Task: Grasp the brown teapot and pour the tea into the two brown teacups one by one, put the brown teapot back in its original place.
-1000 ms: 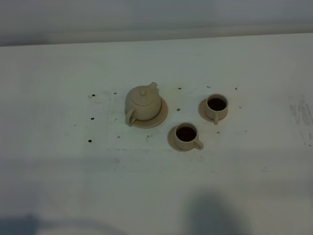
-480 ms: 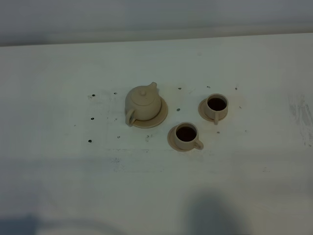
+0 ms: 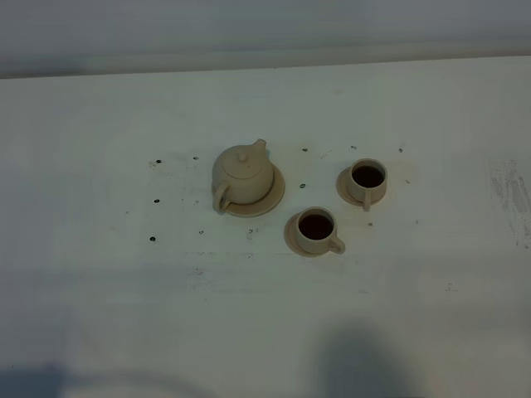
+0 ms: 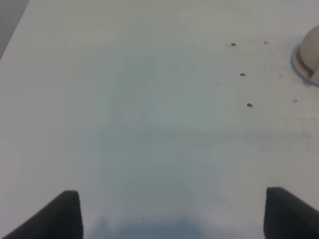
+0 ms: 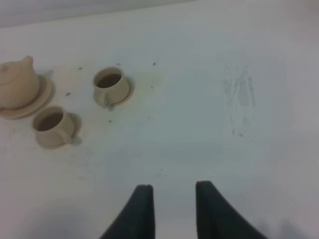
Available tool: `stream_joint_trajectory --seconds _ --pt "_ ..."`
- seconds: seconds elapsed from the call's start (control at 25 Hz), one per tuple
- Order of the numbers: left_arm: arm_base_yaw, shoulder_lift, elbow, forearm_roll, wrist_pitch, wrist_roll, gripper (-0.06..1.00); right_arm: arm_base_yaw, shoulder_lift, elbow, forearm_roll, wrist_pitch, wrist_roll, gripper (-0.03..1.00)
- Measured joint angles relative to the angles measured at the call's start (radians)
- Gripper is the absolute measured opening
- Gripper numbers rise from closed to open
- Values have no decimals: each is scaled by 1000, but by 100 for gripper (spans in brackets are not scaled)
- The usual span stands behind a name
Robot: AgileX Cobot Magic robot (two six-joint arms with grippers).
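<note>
The brown teapot (image 3: 242, 176) stands upright on its wide round plate, the original place (image 3: 275, 196), left of the table's middle. The two brown teacups, far one (image 3: 367, 179) and near one (image 3: 315, 229), stand on small saucers to its right, both holding dark tea. Neither gripper shows in the high view. In the left wrist view my left gripper (image 4: 172, 214) is wide open and empty over bare table, with the teapot's edge (image 4: 311, 50) far off. In the right wrist view my right gripper (image 5: 174, 209) is empty, its fingers a narrow gap apart, well back from the cups (image 5: 110, 84) (image 5: 50, 127) and teapot (image 5: 17, 82).
The white table (image 3: 124, 315) bears small dark specks around the teapot (image 3: 153, 239) and a scuffed patch at the right (image 3: 514, 195). The table's far edge meets a grey wall (image 3: 265, 33). Arm shadows lie along the near edge.
</note>
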Motion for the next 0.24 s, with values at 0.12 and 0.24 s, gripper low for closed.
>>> stream_joint_trajectory --seconds 0.12,0.24 --pt "0 0 0 0 0 0 72 0 0 0 0 0 0 24" --pt "0 0 0 0 0 0 72 0 0 0 0 0 0 24"
